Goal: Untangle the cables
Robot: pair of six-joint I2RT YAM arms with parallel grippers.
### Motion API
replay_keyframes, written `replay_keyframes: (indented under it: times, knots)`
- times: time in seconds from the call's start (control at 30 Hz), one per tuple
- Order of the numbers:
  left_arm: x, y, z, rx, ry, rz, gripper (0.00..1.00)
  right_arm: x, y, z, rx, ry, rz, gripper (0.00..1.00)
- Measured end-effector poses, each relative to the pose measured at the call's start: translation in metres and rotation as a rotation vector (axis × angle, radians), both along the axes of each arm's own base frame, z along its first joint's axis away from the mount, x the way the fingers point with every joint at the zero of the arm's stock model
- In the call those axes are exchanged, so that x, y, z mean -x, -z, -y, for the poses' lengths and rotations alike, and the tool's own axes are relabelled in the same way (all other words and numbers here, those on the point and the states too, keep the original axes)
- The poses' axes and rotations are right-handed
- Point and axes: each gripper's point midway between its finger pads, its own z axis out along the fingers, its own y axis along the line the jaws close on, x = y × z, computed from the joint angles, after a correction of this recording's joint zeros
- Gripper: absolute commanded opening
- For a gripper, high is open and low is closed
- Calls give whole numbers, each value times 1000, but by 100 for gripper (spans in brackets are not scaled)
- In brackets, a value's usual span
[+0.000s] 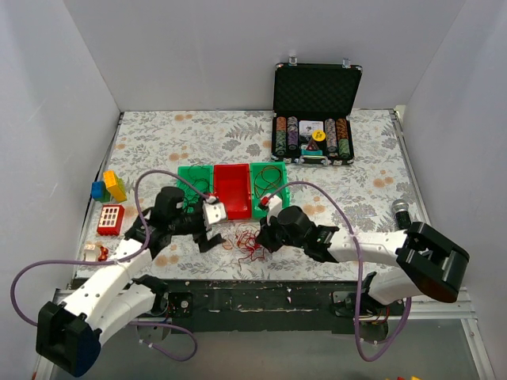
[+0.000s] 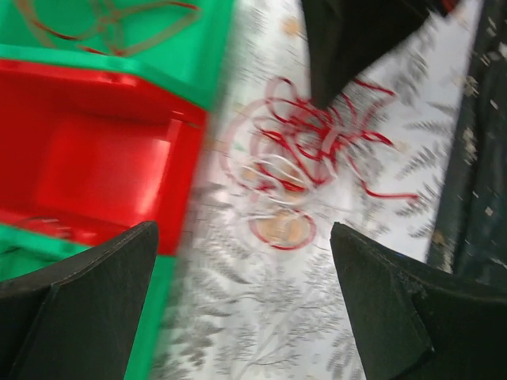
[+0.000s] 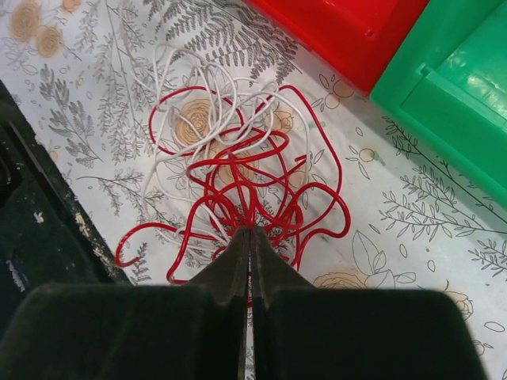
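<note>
Task status was judged partial. A dark looped cable (image 1: 269, 176) lay in the right green tray (image 1: 285, 186) beside the red tray (image 1: 232, 190), and more loops showed in the left green tray (image 1: 182, 170) on its other side. A tangle of red and white cables (image 3: 230, 158) lay on the worktop (image 1: 356, 190) just in front of the red tray, its strands interlaced. The right hand (image 3: 249, 235) was closed together at the tangle, apparently pinching the red strands (image 3: 238, 202) that converged at its tips. The left hand (image 2: 242, 229) stood wide apart and empty near the tangle. Red and white were not yet separated.
</note>
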Motion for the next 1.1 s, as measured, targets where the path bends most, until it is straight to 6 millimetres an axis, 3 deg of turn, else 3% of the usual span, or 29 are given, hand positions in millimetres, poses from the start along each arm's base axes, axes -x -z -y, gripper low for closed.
replay_keyframes:
  times: [0.13,0.3,0.43,0.6,0.67,0.77,0.93,1.1]
  knots:
    - [31,47,9,-36,96,-71,90,5,-19,-1,-46,-22,6,1]
    - [20,57,22,-30,120,-30,81,16,-68,0,-173,-54,37,1]
    - [12,68,29,-26,116,-14,58,24,-101,7,-251,-69,66,1]
    - [17,88,30,-47,134,-16,35,25,-132,25,-284,-35,116,1]
    - [20,93,30,-51,143,-10,18,21,-151,29,-289,-10,149,1]
    - [23,97,30,-60,154,-3,0,9,-194,32,-317,25,230,1]
    - [24,97,30,-73,173,35,0,-9,-272,45,-364,108,388,1]
    - [25,94,25,-90,188,95,0,-25,-355,74,-407,228,574,1]
